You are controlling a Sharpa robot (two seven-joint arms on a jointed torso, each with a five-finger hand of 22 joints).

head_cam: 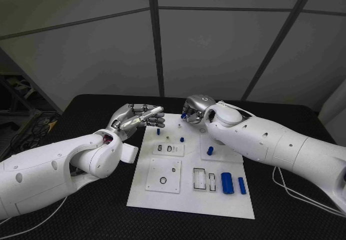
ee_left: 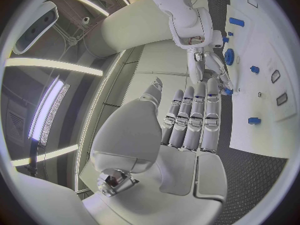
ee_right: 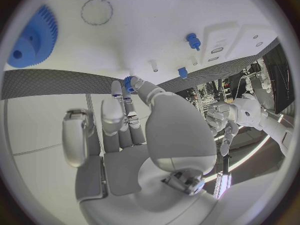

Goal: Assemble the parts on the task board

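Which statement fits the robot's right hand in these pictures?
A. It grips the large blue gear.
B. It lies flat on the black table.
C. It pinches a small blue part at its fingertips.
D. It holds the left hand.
C: the right hand holds a small blue part between its fingertips above the task board.

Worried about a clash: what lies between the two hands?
In the head view, bare black table lies between the left hand and right hand, beyond the task board.
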